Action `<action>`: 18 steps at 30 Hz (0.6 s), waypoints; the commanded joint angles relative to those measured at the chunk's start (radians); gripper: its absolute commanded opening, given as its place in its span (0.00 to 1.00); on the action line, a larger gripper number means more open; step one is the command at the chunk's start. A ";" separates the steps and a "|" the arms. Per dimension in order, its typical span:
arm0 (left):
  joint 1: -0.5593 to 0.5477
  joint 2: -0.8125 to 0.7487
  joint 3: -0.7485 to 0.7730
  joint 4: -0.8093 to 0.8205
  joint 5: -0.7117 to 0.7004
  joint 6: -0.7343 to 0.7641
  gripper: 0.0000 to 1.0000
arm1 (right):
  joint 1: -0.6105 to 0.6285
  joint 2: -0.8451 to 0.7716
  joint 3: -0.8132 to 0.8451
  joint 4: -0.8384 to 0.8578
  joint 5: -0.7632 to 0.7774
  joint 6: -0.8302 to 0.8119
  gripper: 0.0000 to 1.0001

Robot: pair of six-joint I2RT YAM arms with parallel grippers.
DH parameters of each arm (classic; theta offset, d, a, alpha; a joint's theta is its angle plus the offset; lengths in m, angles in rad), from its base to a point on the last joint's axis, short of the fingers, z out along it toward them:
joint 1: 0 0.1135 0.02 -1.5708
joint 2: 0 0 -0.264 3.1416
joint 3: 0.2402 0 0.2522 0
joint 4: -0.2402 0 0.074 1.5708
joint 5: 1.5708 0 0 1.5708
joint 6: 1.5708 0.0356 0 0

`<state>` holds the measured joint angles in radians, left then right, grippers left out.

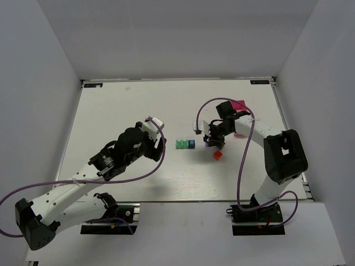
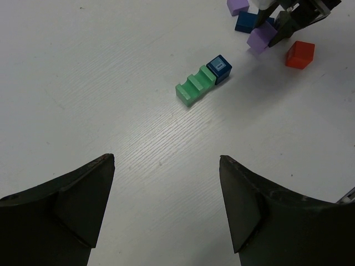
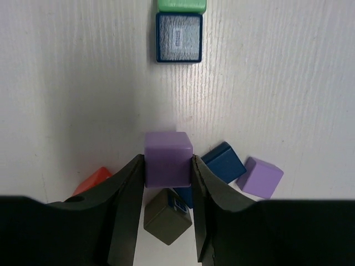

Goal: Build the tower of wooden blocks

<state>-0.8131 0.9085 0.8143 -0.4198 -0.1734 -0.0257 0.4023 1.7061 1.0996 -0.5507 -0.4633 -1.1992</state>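
My right gripper is shut on a purple cube, with a finger pressed on each side of it. Under and around it lie a grey-brown cube, a dark blue block, a second purple cube and a red cube. Further ahead a blue cube with a grey top touches a green stepped block. The same pair lies mid-table, the green block beside the blue cube, left of the right gripper. My left gripper hangs open over bare table, short of the green block.
A pink box lies behind the right arm near the back right. The red cube sits just in front of the right gripper. White walls enclose the table on three sides.
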 commanded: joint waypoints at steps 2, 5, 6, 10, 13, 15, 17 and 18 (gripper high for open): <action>0.005 -0.013 -0.004 0.016 -0.014 0.004 0.86 | 0.020 -0.057 0.095 -0.072 -0.081 0.035 0.00; 0.005 -0.013 -0.004 0.016 -0.014 0.004 0.86 | 0.044 -0.056 0.129 -0.086 -0.092 0.058 0.00; 0.005 -0.013 -0.004 0.016 -0.014 0.004 0.86 | 0.056 -0.051 0.137 -0.087 -0.090 0.064 0.00; 0.005 -0.013 -0.004 0.016 -0.023 0.004 0.86 | 0.090 -0.020 0.195 -0.103 -0.081 0.092 0.00; 0.005 -0.013 -0.004 0.016 -0.023 0.004 0.86 | 0.122 0.015 0.241 -0.121 -0.060 0.107 0.00; 0.005 -0.013 -0.004 0.016 -0.023 0.004 0.86 | 0.148 0.024 0.279 -0.135 -0.048 0.116 0.00; 0.005 -0.013 -0.004 0.016 -0.032 0.004 0.86 | 0.167 0.047 0.296 -0.141 -0.037 0.133 0.00; 0.005 -0.022 -0.004 0.016 -0.032 0.004 0.86 | 0.181 0.056 0.322 -0.147 -0.025 0.138 0.00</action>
<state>-0.8131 0.9081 0.8120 -0.4179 -0.1886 -0.0257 0.5552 1.7348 1.3579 -0.6586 -0.4995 -1.0973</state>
